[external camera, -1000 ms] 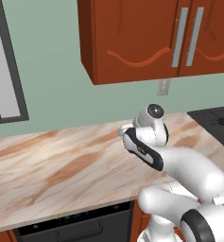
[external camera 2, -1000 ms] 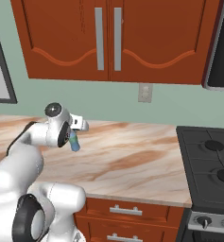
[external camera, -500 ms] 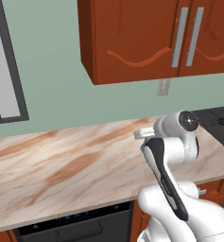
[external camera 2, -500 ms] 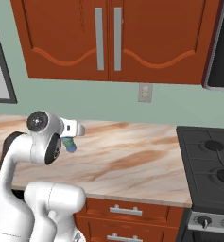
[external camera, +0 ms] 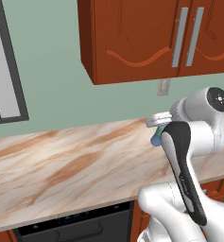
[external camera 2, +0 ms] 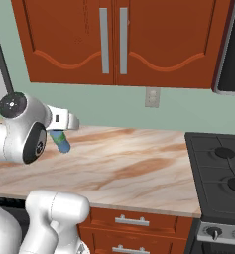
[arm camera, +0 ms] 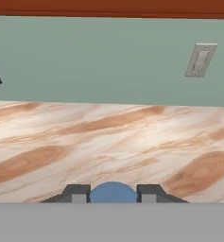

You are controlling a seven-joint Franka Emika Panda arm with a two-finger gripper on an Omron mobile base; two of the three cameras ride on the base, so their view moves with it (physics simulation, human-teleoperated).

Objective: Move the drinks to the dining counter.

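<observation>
The gripper (arm camera: 113, 194) is clamped on the blue plastic bottle (arm camera: 113, 193), whose rounded blue top shows between the two dark fingertips (arm camera: 75, 193) in the hand view. In the right base view the gripper (external camera 2: 61, 133) holds this bottle (external camera 2: 62, 141) in the air, and the bottle hangs below the hand, tilted a little, with its green band near the fingers and its blue end pointing down. In the left base view the same bottle (external camera: 156, 138) shows just under the gripper (external camera: 157, 124), partly hidden behind the dark part of the arm. Below the gripper lies the worktop (external camera 2: 134, 163), a marble surface with beige and brown veins, and the bottle does not touch it. In front of the gripper stands the pale green wall with a small outlet plate (arm camera: 200, 60). Above the gripper hang the reddish-brown wall cabinets (external camera 2: 114, 39) with long silver handles. To the right of the gripper, well apart, a black stove (external camera 2: 220, 176) with burners sits at the end of the worktop. Under the worktop, below the gripper, there are wooden drawers (external camera 2: 131, 221) with silver handles.
</observation>
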